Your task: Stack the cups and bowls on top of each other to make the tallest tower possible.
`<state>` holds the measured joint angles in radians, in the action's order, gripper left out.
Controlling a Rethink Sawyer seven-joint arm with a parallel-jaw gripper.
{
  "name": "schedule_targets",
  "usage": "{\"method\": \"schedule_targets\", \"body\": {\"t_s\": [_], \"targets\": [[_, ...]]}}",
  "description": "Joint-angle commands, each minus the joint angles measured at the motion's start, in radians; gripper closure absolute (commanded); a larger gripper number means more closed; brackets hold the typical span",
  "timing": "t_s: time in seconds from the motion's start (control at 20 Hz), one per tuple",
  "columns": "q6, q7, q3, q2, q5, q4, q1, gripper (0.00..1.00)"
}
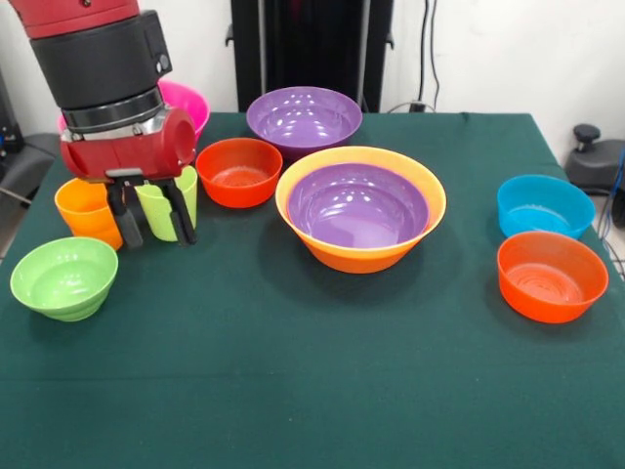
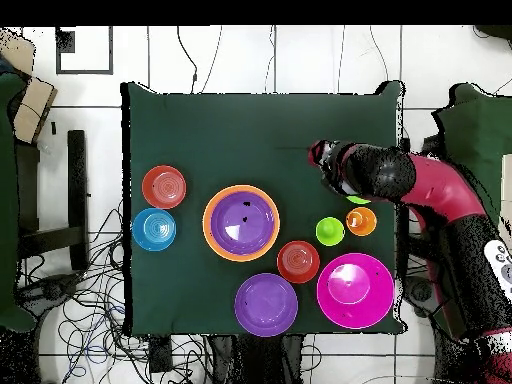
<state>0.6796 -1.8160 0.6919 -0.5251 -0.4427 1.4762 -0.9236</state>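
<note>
Two fingers of my gripper (image 1: 153, 227) are still clear of the lime-green cup (image 1: 168, 203), unclenched; light, slick plastic, best pinched at the rim.

A green-clothed table (image 1: 293, 391) carries a yellow-orange bowl (image 1: 361, 252) at centre; around it sit purple (image 1: 304, 118), pink (image 2: 354, 290), red-orange, blue and green bowls and two cups.

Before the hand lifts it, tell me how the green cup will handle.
The green cup looks like thin glossy plastic, so probably light and a bit slippery. It stands upright and is taller than wide, so a sideways nudge might tip it. The orange cup stands close beside it and could get bumped. The hand is still clear of its wall.
</note>
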Motion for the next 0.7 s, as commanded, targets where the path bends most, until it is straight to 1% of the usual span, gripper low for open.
{"method": "schedule_targets", "body": {"t_s": [0.05,0.25,0.45,0.6,0.7], "targets": [[0.099,0.356,0.073,0.092,-0.061,-0.051,-0.012,0.00],[0.147,0.369,0.088,0.103,-0.052,-0.065,-0.017,0.00],[0.157,0.370,0.093,0.116,-0.057,-0.082,-0.018,0.00],[0.161,0.349,0.097,0.110,-0.058,-0.070,-0.024,0.00],[0.184,0.364,0.102,0.106,-0.065,-0.085,-0.020,0.00]]}}
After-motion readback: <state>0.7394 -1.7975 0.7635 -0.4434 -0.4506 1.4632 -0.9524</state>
